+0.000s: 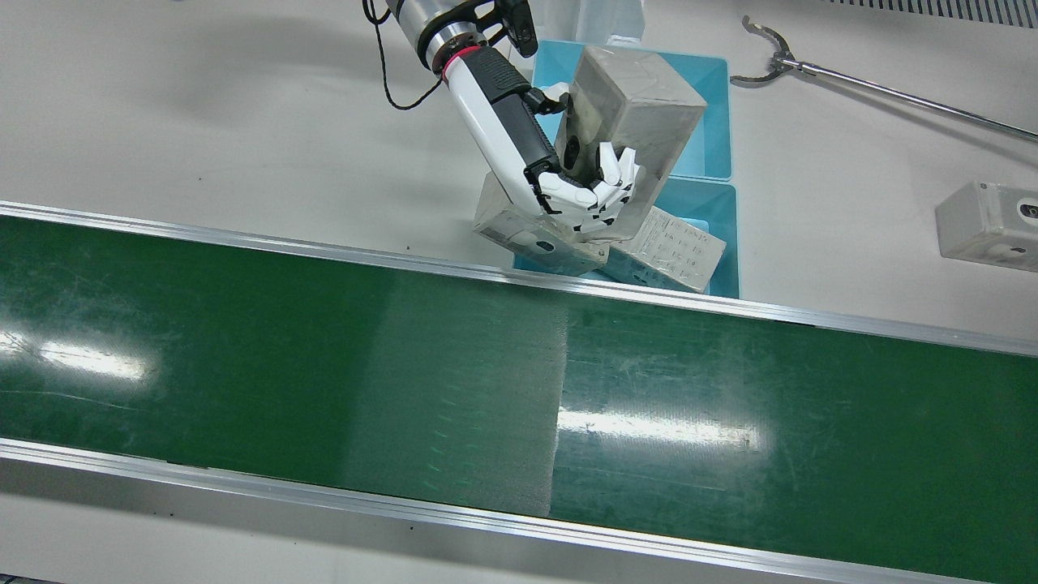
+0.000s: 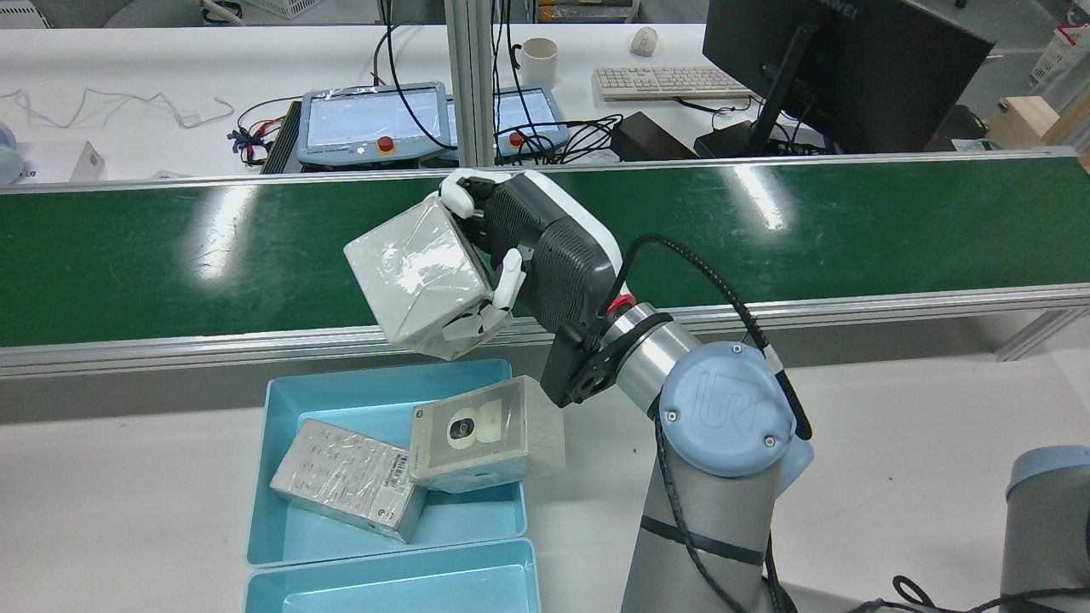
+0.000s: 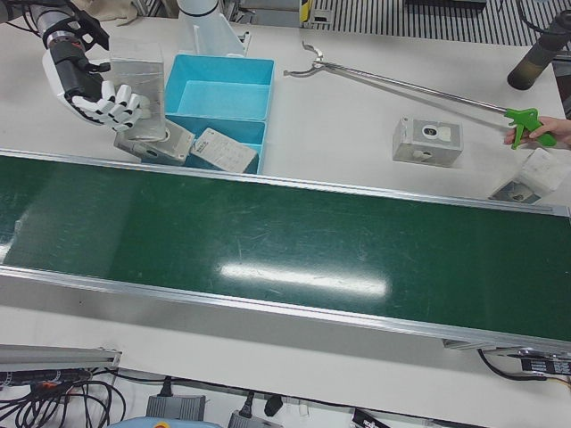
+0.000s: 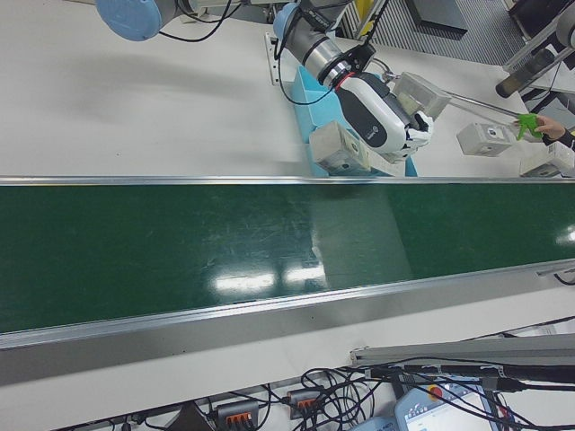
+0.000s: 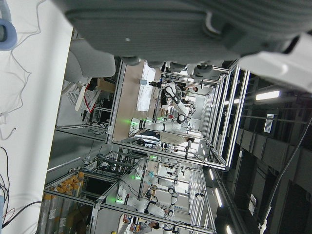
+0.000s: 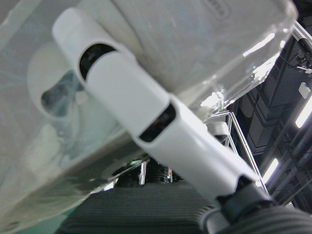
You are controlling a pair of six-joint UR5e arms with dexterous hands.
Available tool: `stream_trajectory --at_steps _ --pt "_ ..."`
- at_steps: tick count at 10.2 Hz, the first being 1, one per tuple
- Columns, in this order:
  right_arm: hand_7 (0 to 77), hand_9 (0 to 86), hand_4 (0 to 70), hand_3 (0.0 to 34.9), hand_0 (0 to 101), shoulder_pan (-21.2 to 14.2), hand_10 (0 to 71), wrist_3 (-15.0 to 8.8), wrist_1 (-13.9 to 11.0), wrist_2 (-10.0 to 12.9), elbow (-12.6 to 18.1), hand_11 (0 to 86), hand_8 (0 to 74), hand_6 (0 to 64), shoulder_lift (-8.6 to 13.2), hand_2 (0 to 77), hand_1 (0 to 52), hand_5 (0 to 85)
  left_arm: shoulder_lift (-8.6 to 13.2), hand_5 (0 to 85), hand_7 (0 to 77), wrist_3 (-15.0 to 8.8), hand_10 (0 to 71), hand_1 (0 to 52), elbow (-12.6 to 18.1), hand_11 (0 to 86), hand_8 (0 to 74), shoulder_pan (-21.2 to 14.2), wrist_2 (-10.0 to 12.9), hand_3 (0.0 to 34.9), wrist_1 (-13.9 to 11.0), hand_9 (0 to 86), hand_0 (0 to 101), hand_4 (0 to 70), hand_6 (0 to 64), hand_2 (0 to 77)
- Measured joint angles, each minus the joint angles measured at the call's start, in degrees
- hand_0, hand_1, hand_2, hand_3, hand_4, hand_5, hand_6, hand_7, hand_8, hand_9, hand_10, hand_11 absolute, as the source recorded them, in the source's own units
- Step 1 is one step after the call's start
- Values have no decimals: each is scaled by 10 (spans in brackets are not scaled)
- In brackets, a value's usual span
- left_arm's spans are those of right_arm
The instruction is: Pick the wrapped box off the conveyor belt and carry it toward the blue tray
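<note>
wrapped grey box in shiny plastic is up in the air, tilted, over the near edge of the light blue plastic tray. two more wrapped boxes lie in that tray. the white and black right hand has its fingers curled tight around the box. behind it runs the long green conveyor belt. the left hand shows only as a grey blur across the top of its own camera's view; it is open and empty.
</note>
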Motion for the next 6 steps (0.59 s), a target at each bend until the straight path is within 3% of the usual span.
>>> stream_trajectory --at_steps 1,2,3,4,5,6 --pt "436 420 278 0 631 -16 164 -5 3 0 -1 518 447 387 0 327 71 622 0 11 5 0 5 0 0 5 5 0 0 0 0 0 0 0 0 11" --pt "436 420 278 0 631 -28 164 -9 11 0 -5 518 447 387 1 327 71 622 0 11 5 0 0 0 0 5 5 0 0 0 0 5 0 0 0 5" --pt "316 305 131 6 588 -38 0 -11 21 -2 -10 349 284 251 1 284 164 431 0 11 5 0 0 0 0 5 5 0 0 0 0 5 0 0 0 5" --pt "267 185 164 24 556 -45 0 -12 28 -4 -15 213 180 191 2 207 278 322 0 11 5 0 5 0 0 5 5 0 0 0 0 0 0 0 0 5" --pt "207 104 191 45 508 -49 0 -13 32 -5 -17 33 55 98 2 262 213 240 0 11 0 0 5 0 0 5 5 0 0 0 0 0 0 0 5 5" --pt "65 16 185 46 515 -51 0 -13 34 -6 -14 16 0 44 2 202 131 256 0 11 0 0 5 0 0 5 5 0 0 0 0 5 0 0 5 5"
